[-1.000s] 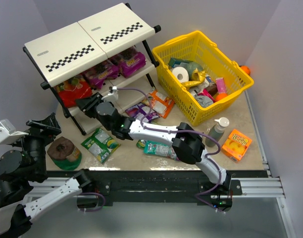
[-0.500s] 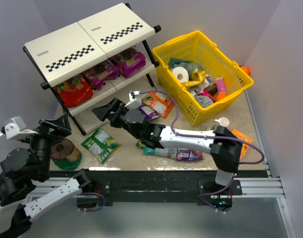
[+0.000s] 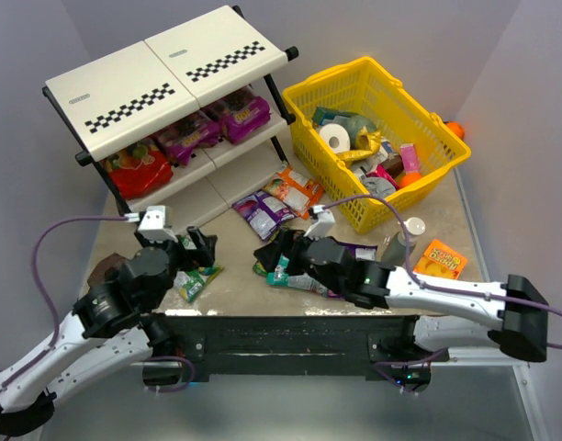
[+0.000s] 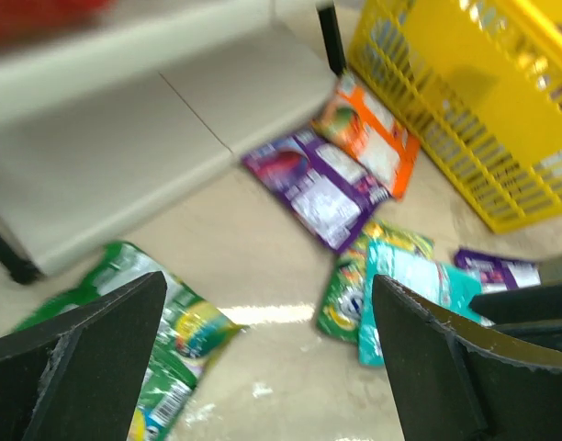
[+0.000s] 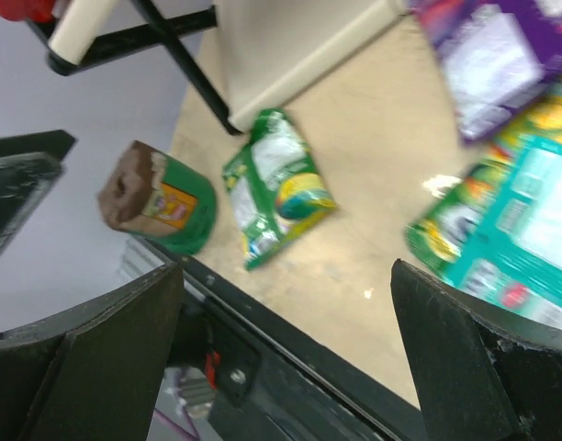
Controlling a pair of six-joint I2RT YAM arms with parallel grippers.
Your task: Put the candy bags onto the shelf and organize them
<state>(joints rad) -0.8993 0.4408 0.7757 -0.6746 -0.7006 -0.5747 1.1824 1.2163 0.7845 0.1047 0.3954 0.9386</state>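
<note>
Left gripper and right gripper gape wide, holding nothing. We see a green candy bag and a teal candy bag on the table near them; three more bags rest on the shelf.

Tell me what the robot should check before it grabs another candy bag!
1. Left gripper open and empty: ok.
2. Right gripper open and empty: ok.
3. Green bag lying by itself, nothing on top: ok.
4. Room on the bottom shelf tier: ok, the part in view is bare.
5. Teal bag free to lift alone: not ok, it overlaps a second green bag.
</note>
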